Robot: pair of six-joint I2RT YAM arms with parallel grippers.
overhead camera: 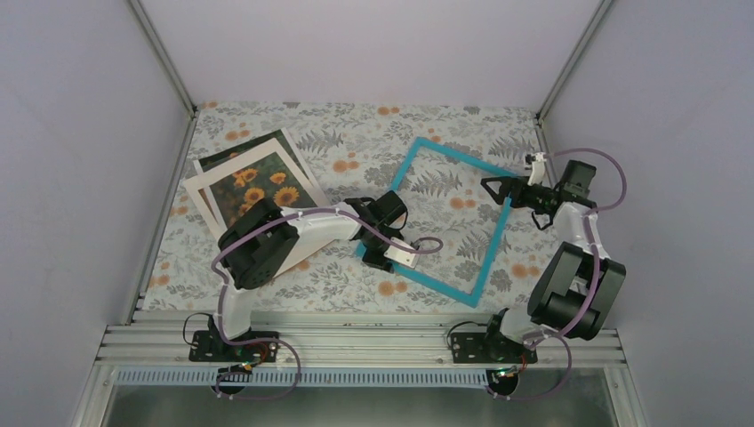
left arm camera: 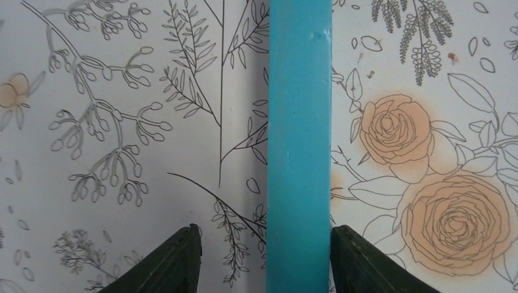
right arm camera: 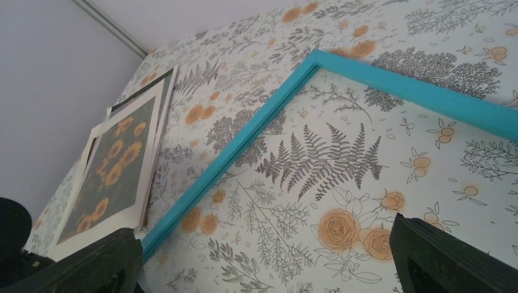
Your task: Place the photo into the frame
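Worktop (overhead camera: 356, 147) covered in a cloth printed with ferns and orange flowers, white cardboard border sheet (overhead camera: 218, 175) lying far left, pale grey walls (overhead camera: 356, 44) around.

Frame (left arm camera: 299, 146): painted teal, smooth, with a soft sheen; one small mark in the paint.
Photo (overhead camera: 256, 189): paper print, flat, matt as it looks.
Table cover (left arm camera: 122, 122): printed floral sheet, smooth and matt; cloth or paper, I cannot tell.
Left gripper fingers (left arm camera: 177, 262): dark plastic, matt, slightly rough.
Arm shells (overhead camera: 320, 222): white and black plastic, smooth, a little glossy.
Rail (overhead camera: 356, 342): bare metal, ribbed, dull silver.
Walls (overhead camera: 356, 44): plain, smooth, matt.
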